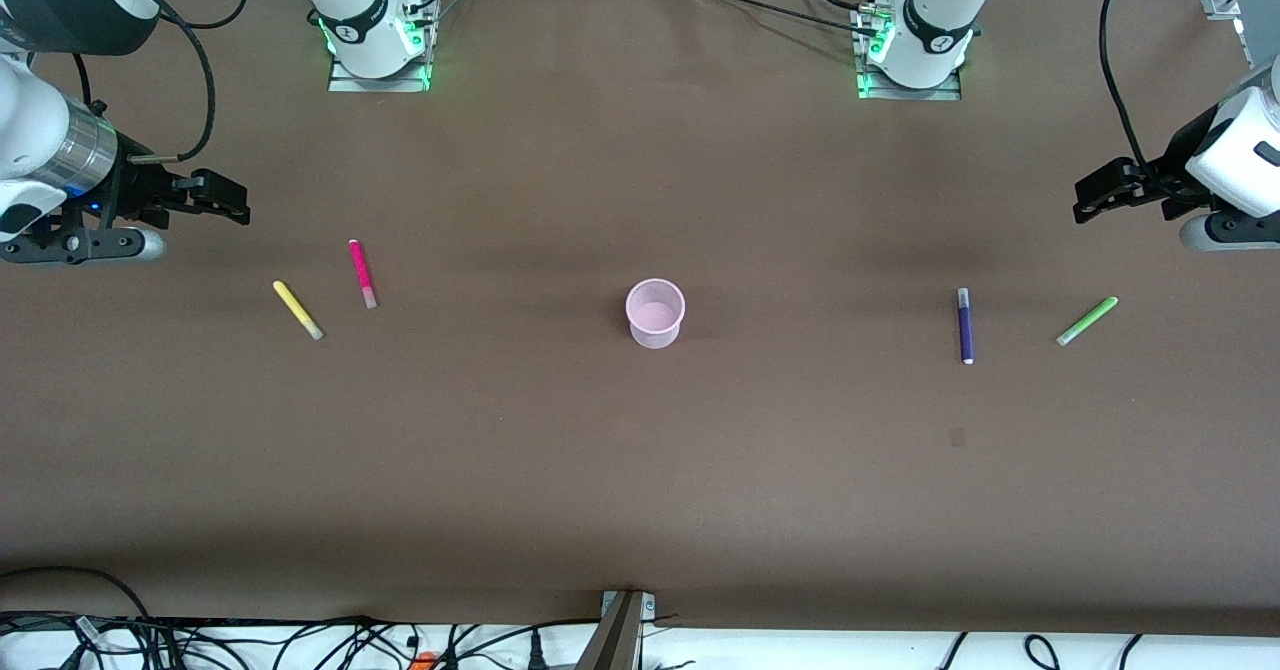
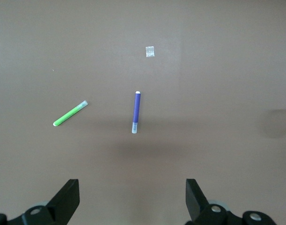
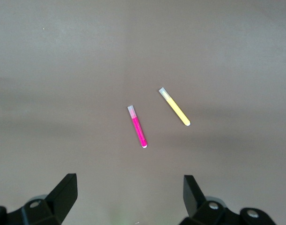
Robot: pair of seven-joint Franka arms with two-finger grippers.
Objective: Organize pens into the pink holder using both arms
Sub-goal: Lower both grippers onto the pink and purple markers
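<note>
The pink holder (image 1: 655, 313) stands upright at the table's middle, empty. The yellow pen (image 1: 297, 309) and the magenta pen (image 1: 362, 273) lie flat toward the right arm's end; both show in the right wrist view, yellow (image 3: 174, 107) and magenta (image 3: 137, 127). The purple pen (image 1: 965, 325) and the green pen (image 1: 1087, 321) lie flat toward the left arm's end; the left wrist view shows purple (image 2: 136, 111) and green (image 2: 70, 114). My right gripper (image 1: 235, 200) is open and empty, up over bare table near the magenta pen. My left gripper (image 1: 1088, 200) is open and empty, up over bare table near the green pen.
A small pale square patch (image 2: 150, 51) lies on the brown table (image 1: 640, 470), nearer to the front camera than the purple pen. The arm bases (image 1: 378, 35) stand along the table's top edge. Cables lie past the table's near edge.
</note>
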